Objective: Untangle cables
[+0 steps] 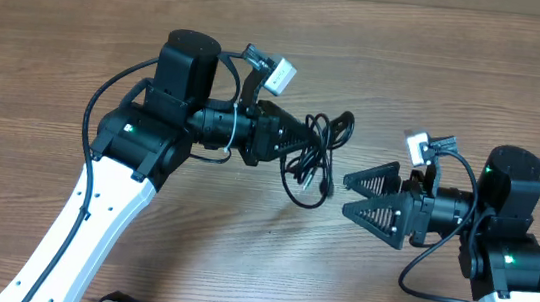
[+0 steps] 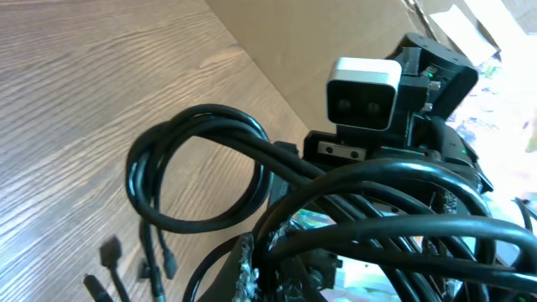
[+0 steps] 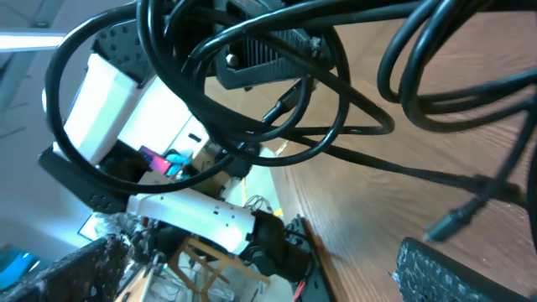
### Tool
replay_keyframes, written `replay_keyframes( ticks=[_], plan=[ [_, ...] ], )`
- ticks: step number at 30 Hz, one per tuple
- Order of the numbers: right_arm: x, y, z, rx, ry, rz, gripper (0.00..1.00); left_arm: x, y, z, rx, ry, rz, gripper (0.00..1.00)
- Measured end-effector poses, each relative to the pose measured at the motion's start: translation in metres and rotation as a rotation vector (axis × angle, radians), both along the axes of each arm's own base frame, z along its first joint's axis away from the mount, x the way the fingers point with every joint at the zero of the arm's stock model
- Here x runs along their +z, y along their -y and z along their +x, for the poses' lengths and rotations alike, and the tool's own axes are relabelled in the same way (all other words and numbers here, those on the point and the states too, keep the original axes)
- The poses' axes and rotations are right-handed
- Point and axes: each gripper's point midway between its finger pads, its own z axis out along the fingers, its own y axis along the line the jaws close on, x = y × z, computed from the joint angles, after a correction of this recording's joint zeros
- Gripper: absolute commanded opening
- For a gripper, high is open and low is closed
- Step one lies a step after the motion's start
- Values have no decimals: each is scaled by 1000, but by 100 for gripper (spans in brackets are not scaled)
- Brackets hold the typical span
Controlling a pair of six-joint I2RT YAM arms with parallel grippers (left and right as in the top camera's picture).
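The cables (image 1: 316,154) are a bunch of thin black loops held up high above the middle of the wooden table. My left gripper (image 1: 298,140) is shut on the left side of the bunch. In the left wrist view the cables (image 2: 201,168) loop out past my left gripper (image 2: 262,262), and small plug ends (image 2: 110,252) dangle well above the table. My right gripper (image 1: 350,195) stands open just right of the bunch, its fingers (image 1: 376,176) spread wide and pointing at it, apart from it. In the right wrist view the cables (image 3: 277,88) hang in front of my right gripper (image 3: 260,273), with nothing between its pads (image 3: 457,270).
The table (image 1: 81,31) is plain wood grain. A brown cardboard wall (image 2: 285,42) runs along its far edge. Thicker black wires (image 1: 105,93) curl beside each arm. The right arm's white camera (image 2: 362,88) faces the left wrist camera.
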Motion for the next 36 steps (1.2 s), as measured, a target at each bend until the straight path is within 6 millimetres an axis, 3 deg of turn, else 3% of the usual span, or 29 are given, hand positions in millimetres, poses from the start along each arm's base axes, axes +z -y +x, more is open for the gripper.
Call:
replay_keyframes(
  ticks=[10,14,20,30,36],
  plan=[
    [4,-1,-9,54,61,21,99,3,4,-5,-18,-17,-14,4],
    [-1,-1,-12,58,91,13,99,3,18,-20,-65,-47,-15,4],
    [-4,0,-9,44,133,-2,82,5,36,-41,-136,-63,-24,4],
    [-16,2,4,-36,110,-62,81,6,51,-62,-198,-81,-23,4],
    [-18,2,5,-47,104,-72,78,5,52,-64,-204,-85,-19,4]
  ],
)
